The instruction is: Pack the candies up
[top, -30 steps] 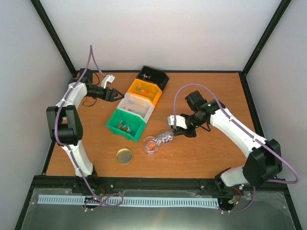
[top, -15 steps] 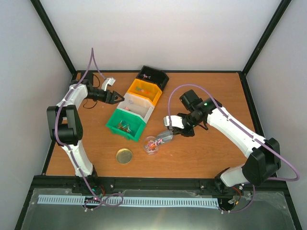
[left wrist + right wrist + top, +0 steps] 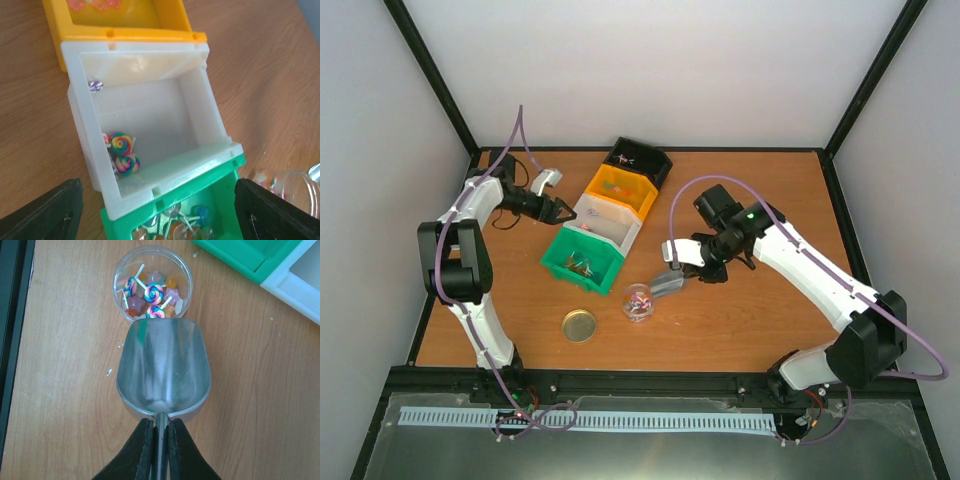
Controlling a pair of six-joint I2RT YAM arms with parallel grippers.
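The candies [image 3: 152,290], small swirl lollipops and unwrapped gummy-like sweets, lie in a clear round jar [image 3: 638,301] standing on the table. My right gripper [image 3: 160,440] is shut on the thin handle of a metal scoop [image 3: 162,367]. The scoop is empty and its front lip reaches the jar's near rim. More candies lie in the white bin [image 3: 122,152] and the green bin [image 3: 187,222]. My left gripper [image 3: 157,215] hangs open over the seam between these two bins, with nothing between its fingers [image 3: 45,212].
Four bins stand in a slanted row: black [image 3: 637,160], orange [image 3: 620,188], white [image 3: 603,222] and green [image 3: 582,258]. A round gold lid [image 3: 579,325] lies flat to the left of the jar. The table's near edge is just below the lid.
The scoop held coloured candies a second ago and is now empty beside the jar. My right gripper shifted slightly left. The left gripper moved closer to the white bin.
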